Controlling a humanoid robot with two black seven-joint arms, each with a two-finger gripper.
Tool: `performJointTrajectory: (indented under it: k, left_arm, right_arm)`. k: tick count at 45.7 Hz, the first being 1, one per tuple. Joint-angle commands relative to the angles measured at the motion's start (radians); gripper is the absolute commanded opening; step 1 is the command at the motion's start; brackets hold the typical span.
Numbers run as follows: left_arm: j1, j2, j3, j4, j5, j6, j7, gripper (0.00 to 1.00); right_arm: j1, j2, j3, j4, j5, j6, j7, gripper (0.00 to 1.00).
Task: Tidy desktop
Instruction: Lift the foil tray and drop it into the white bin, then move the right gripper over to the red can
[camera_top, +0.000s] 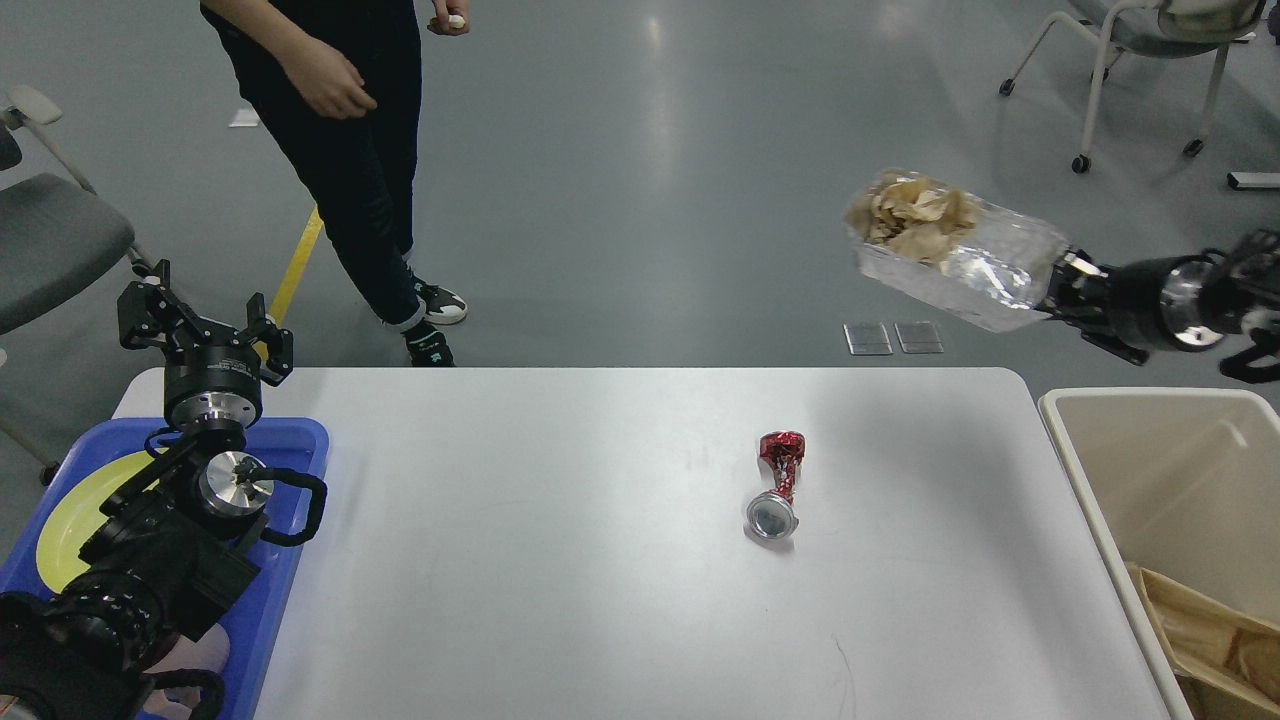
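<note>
The white desktop (560, 580) fills the lower middle of the head view. A crushed red can (776, 485) lies on it right of centre. My right gripper (1062, 287) is shut on the rim of a foil tray (975, 272) with crumpled brown paper (915, 216) in it, held high beyond the table's far right corner. My left gripper (205, 325) is open and empty, pointing level above the far left corner of the table.
A blue tray (290, 440) with a yellow plate (75, 515) sits at the left edge under my left arm. A beige bin (1160, 480) with brown paper stands at the right. A person (340, 150) stands behind the table; chairs are at far left and far right.
</note>
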Motion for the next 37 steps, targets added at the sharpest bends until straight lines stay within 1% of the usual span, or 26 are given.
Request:
performJointTrajectory:
  k: [1, 6, 10, 21, 30, 37]
  left_arm:
    - [0.000, 0.000, 0.000, 0.000, 0.000, 0.000, 0.000, 0.97]
    - [0.000, 0.000, 0.000, 0.000, -0.001, 0.000, 0.000, 0.97]
    - [0.000, 0.001, 0.000, 0.000, 0.000, 0.000, 0.000, 0.97]
    - [0.000, 0.000, 0.000, 0.000, -0.001, 0.000, 0.000, 0.97]
    - [0.000, 0.000, 0.000, 0.000, 0.000, 0.000, 0.000, 0.97]
    - [0.000, 0.000, 0.000, 0.000, 0.000, 0.000, 0.000, 0.97]
  right_arm:
    - [-0.100, -0.119, 0.019, -0.004, 0.008, -0.005, 0.000, 0.00]
    - [-0.197, -0.175, 0.065, -0.038, 0.008, -0.011, 0.000, 0.00]
    - [-0.283, -0.197, 0.109, -0.073, 0.008, -0.011, 0.000, 0.00]
    - [-0.485, -0.194, 0.207, -0.176, 0.009, -0.045, 0.000, 0.00]
    - [-0.577, -0.191, 0.252, -0.197, 0.009, -0.092, 0.000, 0.00]
    - [-0.608, -0.188, 0.258, -0.199, 0.009, -0.123, 0.000, 0.00]
